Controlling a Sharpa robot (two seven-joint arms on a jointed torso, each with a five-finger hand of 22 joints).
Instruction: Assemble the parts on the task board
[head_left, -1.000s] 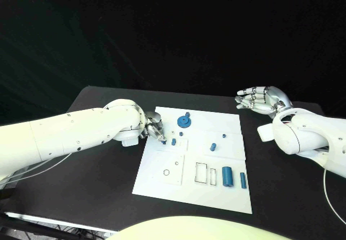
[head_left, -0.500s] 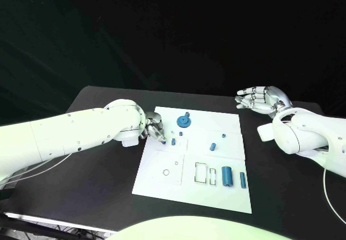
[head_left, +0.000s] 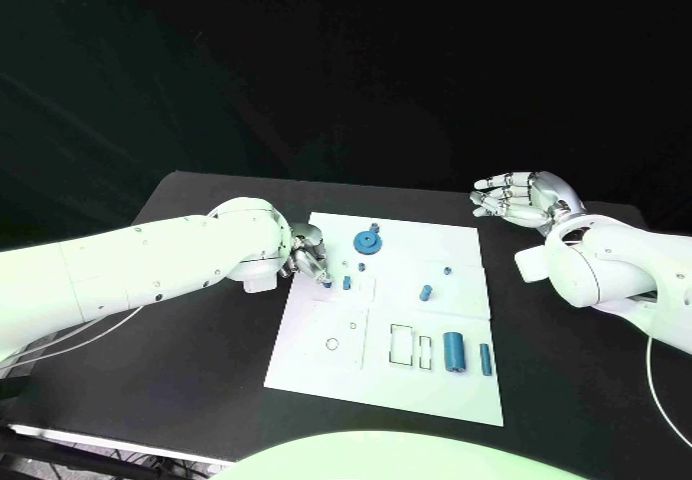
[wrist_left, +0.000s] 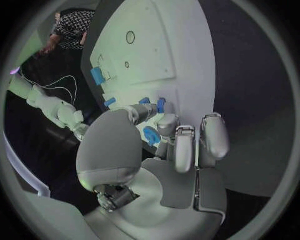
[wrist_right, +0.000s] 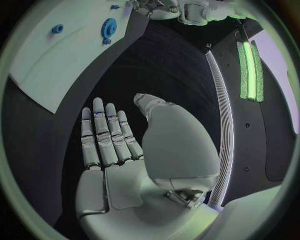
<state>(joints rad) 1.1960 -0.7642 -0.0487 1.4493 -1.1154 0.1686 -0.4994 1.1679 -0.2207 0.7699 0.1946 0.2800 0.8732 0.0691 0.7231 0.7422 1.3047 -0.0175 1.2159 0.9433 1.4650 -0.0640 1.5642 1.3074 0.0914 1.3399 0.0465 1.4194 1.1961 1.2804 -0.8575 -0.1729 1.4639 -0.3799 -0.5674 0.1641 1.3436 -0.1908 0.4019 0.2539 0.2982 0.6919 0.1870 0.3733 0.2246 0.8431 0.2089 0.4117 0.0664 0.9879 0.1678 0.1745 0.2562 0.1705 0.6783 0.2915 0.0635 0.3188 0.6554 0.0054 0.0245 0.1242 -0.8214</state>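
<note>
You are early in the task, I think. On the white board (head_left: 389, 320) the gear (head_left: 368, 241) and some pegs stand, but two blue cylinders (head_left: 456, 352) lie loose near the empty slots. Your left hand (head_left: 307, 257) pinches a small blue peg (wrist_left: 152, 135) at the board's left side; the head view shows the peg at the fingertips, where the left wrist view does not show the grip clearly. Your right hand (head_left: 522, 198) is spread, holding nothing, beyond the board.

Left hand (head_left: 306, 257) fingers curled, tips down; right hand (head_left: 524, 199) raised, flat, fingers extended and apart
</note>
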